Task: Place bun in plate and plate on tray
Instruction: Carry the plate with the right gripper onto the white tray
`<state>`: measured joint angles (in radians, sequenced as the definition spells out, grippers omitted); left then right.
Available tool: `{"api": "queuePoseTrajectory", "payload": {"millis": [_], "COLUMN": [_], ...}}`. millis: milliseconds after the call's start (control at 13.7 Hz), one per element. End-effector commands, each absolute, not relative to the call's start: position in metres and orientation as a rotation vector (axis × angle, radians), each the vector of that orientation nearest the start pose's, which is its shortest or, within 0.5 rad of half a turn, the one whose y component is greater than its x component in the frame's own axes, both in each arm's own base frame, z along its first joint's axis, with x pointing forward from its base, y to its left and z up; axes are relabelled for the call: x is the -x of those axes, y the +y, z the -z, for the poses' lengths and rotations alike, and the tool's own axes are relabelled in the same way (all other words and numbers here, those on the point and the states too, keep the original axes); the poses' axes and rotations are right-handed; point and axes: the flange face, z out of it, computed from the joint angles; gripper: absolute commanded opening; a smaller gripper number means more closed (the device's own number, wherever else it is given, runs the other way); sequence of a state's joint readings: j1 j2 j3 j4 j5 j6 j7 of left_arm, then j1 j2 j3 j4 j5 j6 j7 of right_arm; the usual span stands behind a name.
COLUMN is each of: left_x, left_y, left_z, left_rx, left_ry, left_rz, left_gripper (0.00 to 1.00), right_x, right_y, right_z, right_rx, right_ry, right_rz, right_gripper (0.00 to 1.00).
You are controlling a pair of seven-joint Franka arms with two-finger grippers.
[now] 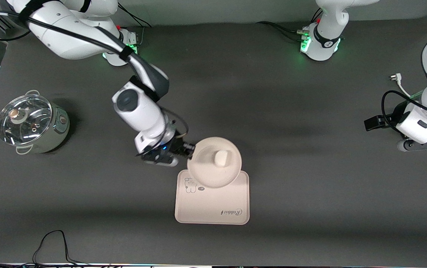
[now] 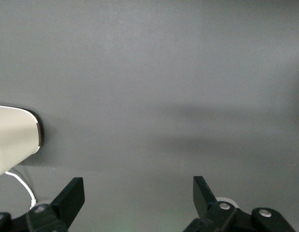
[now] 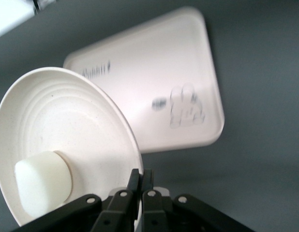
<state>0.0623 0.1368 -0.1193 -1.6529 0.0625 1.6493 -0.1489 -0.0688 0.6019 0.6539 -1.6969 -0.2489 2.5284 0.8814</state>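
The white bun (image 1: 221,158) lies in the round cream plate (image 1: 203,172). My right gripper (image 1: 191,150) is shut on the plate's rim and holds the plate tilted in the air, over the edge of the tray (image 1: 213,208) that is farther from the front camera. The tray lies flat on the table, with its animal drawing and the word "Rabbit". In the right wrist view the bun (image 3: 43,182) sits low in the plate (image 3: 96,130), my gripper (image 3: 141,175) pinches the rim, and the tray (image 3: 154,87) lies below. My left gripper (image 2: 138,193) is open and empty, waiting at the left arm's end of the table.
A steel pot with a glass lid (image 1: 31,124) stands at the right arm's end of the table. A white plug and cable (image 1: 397,80) lie near the left arm. A black cable (image 1: 51,245) lies at the table's edge nearest the front camera.
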Motion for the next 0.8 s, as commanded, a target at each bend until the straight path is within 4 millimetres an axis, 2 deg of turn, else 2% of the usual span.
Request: {"api": "queuePoseTrajectory", "payload": {"millis": [0, 146, 364, 583, 655, 728], "left_x": [-0.588, -0.590, -0.592, -0.596, -0.597, -0.598], "left_y": [-0.030, -0.031, -0.034, -0.035, -0.034, -0.034], "left_z": [-0.518, -0.515, -0.514, -0.506, -0.501, -0.499], "left_rx": [3.086, 3.094, 3.097, 3.103, 3.104, 3.106], "left_ry": [-0.121, -0.125, -0.115, -0.114, -0.116, -0.120], "left_rz": [-0.232, -0.229, -0.215, -0.219, -0.231, -0.234], "left_gripper": [1.00, 1.00, 1.00, 1.00, 1.00, 1.00], "right_x": [-0.673, -0.704, -0.724, -0.718, -0.710, -0.709], "right_y": [0.310, 0.298, 0.297, 0.316, 0.329, 0.332], "right_z": [-0.343, -0.331, -0.277, -0.232, -0.223, -0.220], "right_rx": [2.693, 2.658, 2.663, 2.688, 2.701, 2.703], "right_ry": [0.372, 0.427, 0.419, 0.391, 0.368, 0.376], "right_rz": [0.219, 0.201, 0.179, 0.140, 0.127, 0.122], "right_gripper": [0.00, 0.00, 0.00, 0.00, 0.00, 0.00]}}
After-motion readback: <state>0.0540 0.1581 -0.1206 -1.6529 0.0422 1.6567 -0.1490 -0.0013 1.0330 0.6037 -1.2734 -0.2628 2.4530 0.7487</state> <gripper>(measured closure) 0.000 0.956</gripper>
